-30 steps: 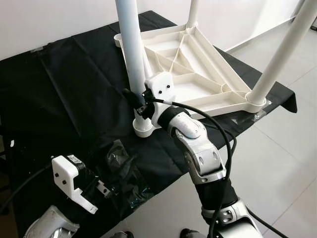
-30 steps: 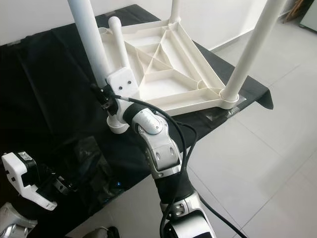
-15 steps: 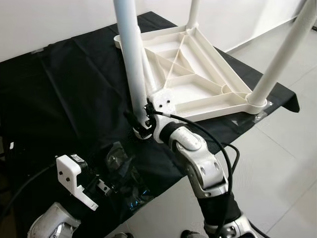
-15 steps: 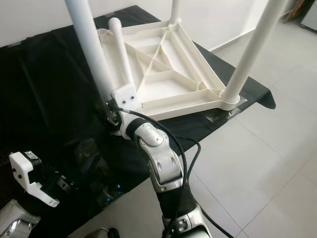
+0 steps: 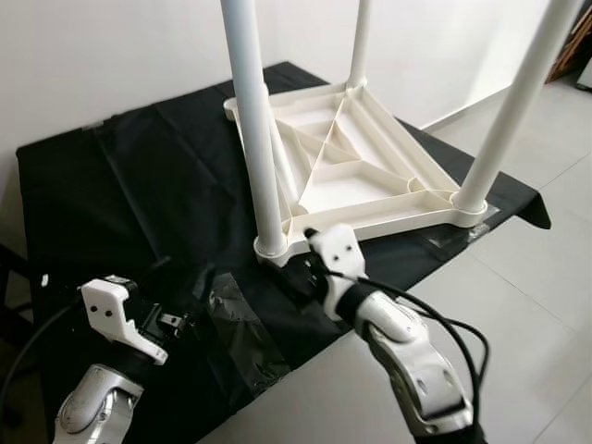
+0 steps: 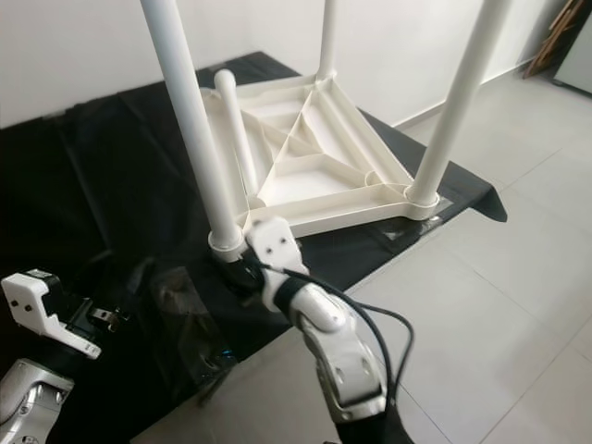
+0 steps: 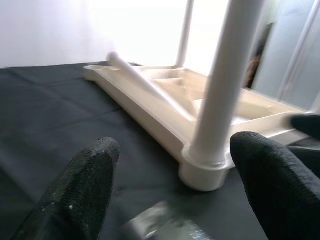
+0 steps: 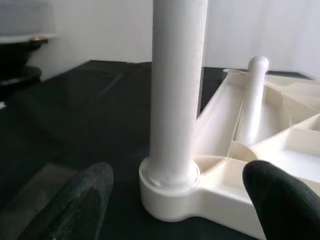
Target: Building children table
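The children's table top is lying upside down on the bench, which is draped in black cloth, with its ribbed underside facing up. Three legs are standing upright in corner sockets: the near leg, the right leg and the far leg. A fourth, loose leg is lying inside the frame, its long axis running from the empty far-left corner toward the near socket, rounded end pointing away from the robot. The right pincer is hovering released, fingers spread either side of the near leg's socket without touching it. The left pincer is likewise spread and empty, low over the cloth beside a clear plastic bag. The step in hand appears to be fitting the last leg: judged best done by grasping the loose leg mid-shaft, raising it vertical and pressing it straight down into the vacant corner while the other pincer is steadying the frame.
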Tool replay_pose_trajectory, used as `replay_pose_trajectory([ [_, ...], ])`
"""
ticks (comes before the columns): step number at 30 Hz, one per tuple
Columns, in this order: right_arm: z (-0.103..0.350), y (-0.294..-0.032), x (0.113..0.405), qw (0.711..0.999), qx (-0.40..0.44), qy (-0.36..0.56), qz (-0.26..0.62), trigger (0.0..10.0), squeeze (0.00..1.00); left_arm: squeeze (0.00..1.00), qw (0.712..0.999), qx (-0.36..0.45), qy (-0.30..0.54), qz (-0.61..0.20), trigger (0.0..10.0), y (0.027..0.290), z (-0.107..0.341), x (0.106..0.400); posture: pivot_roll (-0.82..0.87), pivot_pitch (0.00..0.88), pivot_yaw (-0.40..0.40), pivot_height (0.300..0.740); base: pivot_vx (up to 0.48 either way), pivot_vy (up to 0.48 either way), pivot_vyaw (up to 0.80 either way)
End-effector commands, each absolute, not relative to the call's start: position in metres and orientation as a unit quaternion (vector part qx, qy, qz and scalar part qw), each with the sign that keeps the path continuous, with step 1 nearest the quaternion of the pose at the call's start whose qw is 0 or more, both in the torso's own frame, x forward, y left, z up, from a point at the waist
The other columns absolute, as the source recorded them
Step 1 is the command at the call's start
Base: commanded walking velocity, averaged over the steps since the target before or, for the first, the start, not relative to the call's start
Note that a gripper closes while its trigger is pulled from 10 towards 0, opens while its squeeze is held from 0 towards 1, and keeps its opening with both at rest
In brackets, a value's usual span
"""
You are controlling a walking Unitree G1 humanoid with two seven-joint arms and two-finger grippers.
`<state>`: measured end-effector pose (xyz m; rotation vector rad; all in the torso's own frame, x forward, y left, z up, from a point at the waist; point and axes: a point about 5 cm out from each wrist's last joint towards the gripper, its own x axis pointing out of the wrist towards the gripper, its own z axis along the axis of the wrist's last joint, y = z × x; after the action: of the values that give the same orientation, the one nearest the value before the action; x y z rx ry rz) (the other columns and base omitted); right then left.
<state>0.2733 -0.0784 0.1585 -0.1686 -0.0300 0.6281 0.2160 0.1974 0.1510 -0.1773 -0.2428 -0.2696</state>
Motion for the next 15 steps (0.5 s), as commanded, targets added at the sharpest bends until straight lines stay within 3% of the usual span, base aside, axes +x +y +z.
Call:
replay_pose_trajectory([
  [1,0.160,-0.080,0.270,0.947,-0.089,-0.027,0.309,10.0,1.00,0.00,0.986,-0.075,-0.110,-0.103,10.0,0.207,0.146,0.215,0.03,0.058,0.053,0.740,0.000,0.000,0.00],
  [4,0.155,-0.087,0.266,0.946,-0.107,-0.025,0.306,10.0,1.00,0.00,0.991,-0.063,-0.101,-0.063,10.0,0.213,0.142,0.214,0.03,0.048,0.054,0.740,0.000,0.000,0.00],
  [5,0.152,-0.089,0.264,0.946,-0.112,-0.023,0.304,10.0,0.67,0.00,0.993,-0.064,-0.090,-0.050,10.0,0.214,0.140,0.213,0.03,0.044,0.054,0.740,0.000,0.000,0.00],
  [7,0.152,-0.089,0.264,0.946,-0.112,-0.023,0.304,10.0,0.67,0.00,0.993,-0.064,-0.090,-0.050,10.0,0.214,0.140,0.213,0.03,0.044,0.054,0.740,0.000,0.000,0.00],
  [8,0.146,-0.095,0.261,0.946,-0.119,-0.020,0.301,10.0,0.00,0.00,0.997,-0.048,-0.047,-0.032,10.0,0.208,0.132,0.208,0.02,0.036,0.056,0.740,0.000,0.000,0.00],
  [15,0.141,-0.101,0.262,0.947,-0.118,-0.017,0.297,10.0,0.00,0.00,1.000,-0.007,-0.015,-0.005,10.0,0.191,0.128,0.194,0.03,0.030,0.048,0.740,0.000,0.000,0.00],
])
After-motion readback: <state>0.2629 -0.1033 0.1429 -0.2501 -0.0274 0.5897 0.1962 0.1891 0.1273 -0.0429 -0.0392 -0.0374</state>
